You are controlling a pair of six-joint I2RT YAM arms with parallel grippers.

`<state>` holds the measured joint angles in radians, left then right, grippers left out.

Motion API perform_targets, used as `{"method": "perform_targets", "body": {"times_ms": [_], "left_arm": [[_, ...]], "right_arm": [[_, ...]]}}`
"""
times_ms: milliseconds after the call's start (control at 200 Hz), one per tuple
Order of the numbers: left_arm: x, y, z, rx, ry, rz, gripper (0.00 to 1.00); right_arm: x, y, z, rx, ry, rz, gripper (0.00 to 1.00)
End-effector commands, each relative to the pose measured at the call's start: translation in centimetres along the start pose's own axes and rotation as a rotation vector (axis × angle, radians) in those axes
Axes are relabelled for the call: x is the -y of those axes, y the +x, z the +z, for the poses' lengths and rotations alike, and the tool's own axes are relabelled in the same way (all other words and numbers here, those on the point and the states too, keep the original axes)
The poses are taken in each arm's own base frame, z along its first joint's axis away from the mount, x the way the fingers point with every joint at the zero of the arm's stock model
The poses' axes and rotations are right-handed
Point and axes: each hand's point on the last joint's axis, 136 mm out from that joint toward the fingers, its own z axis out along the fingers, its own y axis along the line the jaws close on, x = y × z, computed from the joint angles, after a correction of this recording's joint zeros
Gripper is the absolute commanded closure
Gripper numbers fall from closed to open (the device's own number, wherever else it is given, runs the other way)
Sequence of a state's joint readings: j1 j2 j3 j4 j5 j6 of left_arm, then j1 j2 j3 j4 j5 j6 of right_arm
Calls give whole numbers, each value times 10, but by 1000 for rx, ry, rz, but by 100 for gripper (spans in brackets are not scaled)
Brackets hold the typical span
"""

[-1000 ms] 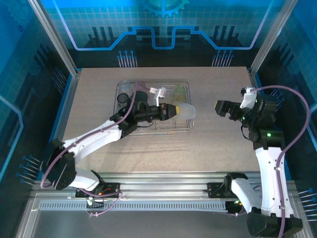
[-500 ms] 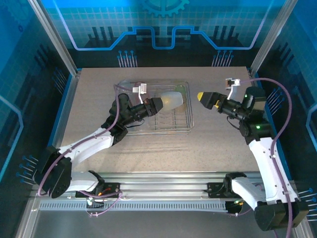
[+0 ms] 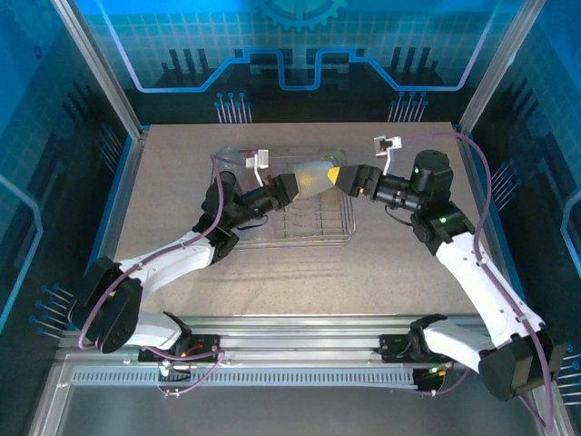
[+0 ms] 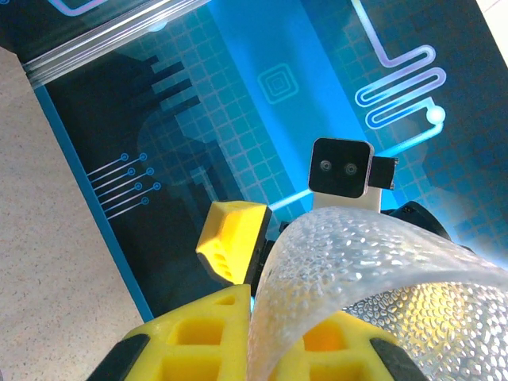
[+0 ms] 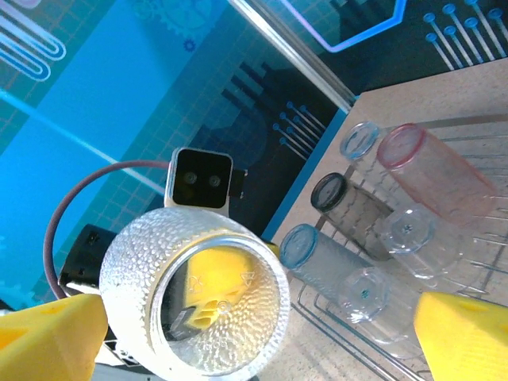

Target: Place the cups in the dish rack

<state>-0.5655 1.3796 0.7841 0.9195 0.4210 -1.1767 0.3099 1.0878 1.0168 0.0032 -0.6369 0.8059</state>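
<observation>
**Left gripper** (image 3: 289, 188): yellow foam jaws are clamped on the rim wall of a clear dimpled plastic tumbler (image 3: 313, 180), one pad (image 4: 321, 341) inside the mouth and the other outside. The dimpled tumbler lies on its side in the air above the right half of the rack, its closed end pointing toward the right arm.

**Right gripper** (image 3: 343, 177): jaws are spread wide, with one yellow finger (image 5: 48, 333) on each side of the dimpled tumbler's closed end. Whether either finger touches the plastic cannot be told.

**Silver wire dish rack** (image 3: 272, 238): rectangular with a raised rim, standing at the far middle of the tan speckled table (image 3: 399, 263).

**Contents, seen from the right wrist:**
- one red-pink translucent tumbler (image 5: 432, 171), standing upside down in the rack
- one smoky grey tumbler (image 5: 349, 206), standing upside down, closed base up
- one blue-tinted tumbler (image 5: 317, 254), standing upside down, beside the grey one
- one clear tumbler with a bluish rim (image 5: 361, 141), at the far edge
- two clear tumblers (image 5: 405, 230), round ends facing the camera; whether these are bases or mouths is unclear

**Obscured:**
- From above, both arms and the dimpled tumbler cover much of the dish rack.
- The cups at its left end blur into the wire, so a full count cannot be made.
- The right wrist view cuts the dish rack off at its right edge.
</observation>
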Motion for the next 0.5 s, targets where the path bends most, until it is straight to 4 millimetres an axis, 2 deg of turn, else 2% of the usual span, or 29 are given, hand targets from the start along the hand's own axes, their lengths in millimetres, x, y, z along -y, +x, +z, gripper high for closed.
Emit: {"method": "perform_targets", "body": {"times_ms": [0, 370, 495], "left_arm": [[18, -5, 2, 3, 68, 28, 100], [12, -3, 5, -6, 64, 5, 100], [12, -4, 5, -2, 68, 6, 100]], "right_arm": [[-21, -10, 4, 23, -59, -48, 0], [-30, -16, 14, 38, -127, -37, 0], [-31, -13, 23, 13, -158, -16, 0]]}}
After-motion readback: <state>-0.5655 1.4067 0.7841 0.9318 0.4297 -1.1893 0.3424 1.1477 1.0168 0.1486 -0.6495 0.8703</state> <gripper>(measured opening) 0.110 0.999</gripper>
